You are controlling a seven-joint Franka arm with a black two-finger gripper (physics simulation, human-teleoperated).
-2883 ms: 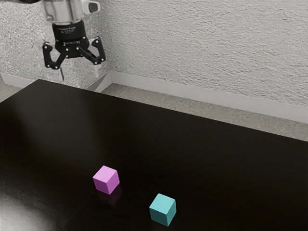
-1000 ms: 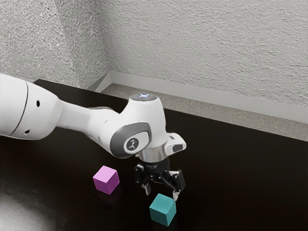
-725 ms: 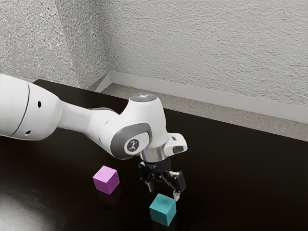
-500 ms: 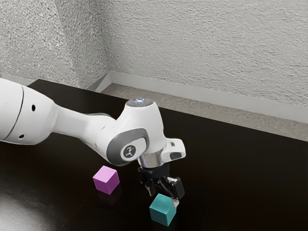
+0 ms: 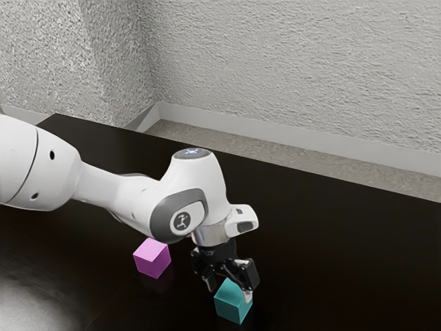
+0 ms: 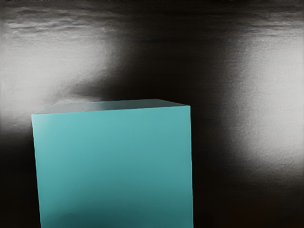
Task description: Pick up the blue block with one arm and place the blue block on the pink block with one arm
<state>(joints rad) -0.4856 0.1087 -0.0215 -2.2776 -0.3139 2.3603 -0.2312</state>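
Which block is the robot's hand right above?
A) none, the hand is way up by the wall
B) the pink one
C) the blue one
C: the gripper hangs low right over the blue block, fingers either side of its top, and the block sits close under the hand in the wrist view. The pink block sits apart on the table.

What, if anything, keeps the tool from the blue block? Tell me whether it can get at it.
Probably yes. The tool hangs open right above the blue block, nothing lies between them, and the pink block stands apart from both.
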